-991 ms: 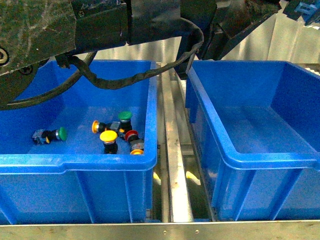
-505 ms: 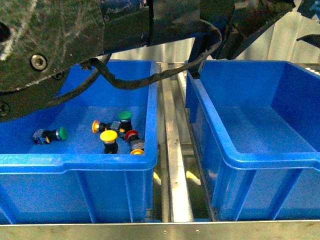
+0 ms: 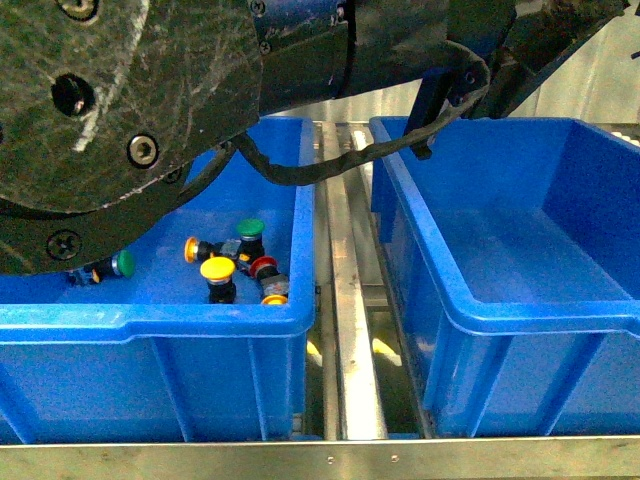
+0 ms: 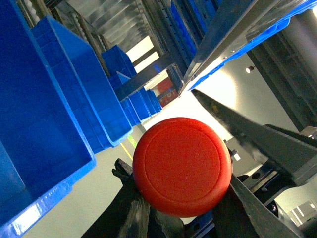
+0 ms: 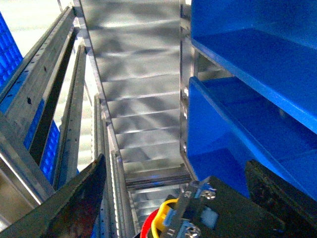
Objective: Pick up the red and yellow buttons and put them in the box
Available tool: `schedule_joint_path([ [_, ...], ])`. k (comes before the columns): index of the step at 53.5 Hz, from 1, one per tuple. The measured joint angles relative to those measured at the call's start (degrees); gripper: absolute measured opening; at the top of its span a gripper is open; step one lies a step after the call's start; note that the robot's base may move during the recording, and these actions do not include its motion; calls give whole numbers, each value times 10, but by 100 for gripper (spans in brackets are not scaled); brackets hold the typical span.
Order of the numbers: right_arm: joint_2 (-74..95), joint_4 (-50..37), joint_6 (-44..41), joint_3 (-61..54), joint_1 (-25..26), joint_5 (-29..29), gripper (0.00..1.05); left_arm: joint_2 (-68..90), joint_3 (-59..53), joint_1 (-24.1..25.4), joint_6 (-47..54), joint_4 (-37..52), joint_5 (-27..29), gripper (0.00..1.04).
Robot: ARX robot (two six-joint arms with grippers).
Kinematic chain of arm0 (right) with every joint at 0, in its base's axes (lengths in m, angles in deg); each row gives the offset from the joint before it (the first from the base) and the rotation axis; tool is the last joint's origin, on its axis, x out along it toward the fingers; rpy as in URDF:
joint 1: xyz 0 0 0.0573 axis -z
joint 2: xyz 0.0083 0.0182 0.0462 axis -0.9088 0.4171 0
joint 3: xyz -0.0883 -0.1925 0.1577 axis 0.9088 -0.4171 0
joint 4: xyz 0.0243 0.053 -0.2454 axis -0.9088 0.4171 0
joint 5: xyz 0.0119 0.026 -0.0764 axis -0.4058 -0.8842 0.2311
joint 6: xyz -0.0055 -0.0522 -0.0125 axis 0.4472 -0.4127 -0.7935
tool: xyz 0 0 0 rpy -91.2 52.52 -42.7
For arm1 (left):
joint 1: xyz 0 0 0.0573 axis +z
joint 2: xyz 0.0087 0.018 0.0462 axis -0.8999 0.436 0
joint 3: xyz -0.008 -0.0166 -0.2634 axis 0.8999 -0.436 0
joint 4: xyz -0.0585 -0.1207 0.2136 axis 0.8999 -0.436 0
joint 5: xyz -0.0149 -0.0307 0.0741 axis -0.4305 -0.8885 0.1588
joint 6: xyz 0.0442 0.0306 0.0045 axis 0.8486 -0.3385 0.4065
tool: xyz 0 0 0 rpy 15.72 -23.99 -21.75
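Note:
My left gripper [image 4: 184, 184] is shut on a red button [image 4: 182, 166]; its wide round cap fills the space between the dark fingers [image 4: 132, 210], raised near shelves of blue bins. My right gripper [image 5: 179, 210] is shut on a red button [image 5: 147, 229] with a yellow ring and black body, beside a blue bin on the rack. In the front view, the left blue box [image 3: 150, 318] holds a yellow button [image 3: 217, 268], a red button [image 3: 264, 267] and green buttons [image 3: 250, 228]. The right blue box [image 3: 540, 320] shows no buttons. Both grippers' jaws are outside the front view.
The left arm's dark body [image 3: 120, 100] and a black cable [image 3: 330, 160] hang over the left box and hide its left part. A metal rail [image 3: 345, 300] runs between the boxes. A steel shelf edge [image 3: 320, 460] crosses the front.
The left arm's body has swung right and closer to the camera, covering more of the left box. The cable has shifted right. The buttons in the box have not moved.

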Motion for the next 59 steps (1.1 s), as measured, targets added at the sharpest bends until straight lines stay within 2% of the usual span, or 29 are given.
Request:
schedule_joint_path([
  [6, -3, 8, -1, 0, 3, 0, 57, 0, 4, -3, 0, -1, 3, 26],
  [10, -7, 13, -1, 0, 7, 0, 42, 0, 8, -7, 0, -4, 8, 26],
  [15, -14, 19, 0, -3, 14, -5, 41, 0, 10, -12, 3, -7, 10, 26],
  [16, 11, -25, -65, -47, 91, -12, 41, -68, -3, -12, 45, -40, 58, 97],
  [22, 21, -38, -92, -55, 111, -9, 41, -151, -40, 20, 77, -96, 64, 97],
  [29, 23, -45, -118, -56, 116, -2, 41, -236, -101, 95, 117, -155, 59, 97],
  [33, 23, -45, -130, -56, 112, 5, 41, -291, -146, 177, 144, -200, 50, 97],
  [36, 23, -45, -135, -56, 108, 11, 41, -317, -167, 216, 153, -219, 40, 97],
  [43, 23, -45, -151, -56, 82, 31, 41, -424, -246, 333, 170, -262, -18, 97],
  [49, 24, -45, -162, -56, 61, 44, 41, -507, -296, 411, 171, -294, -73, 97],
  [53, 28, -45, -169, -55, 43, 59, 41, -590, -345, 490, 178, -350, -136, 97],
  [58, 35, -45, -179, -51, 29, 70, 41, -662, -387, 560, 188, -400, -199, 97],
  [59, 36, -45, -181, -50, 26, 72, 41, -679, -394, 568, 198, -416, -193, 96],
])
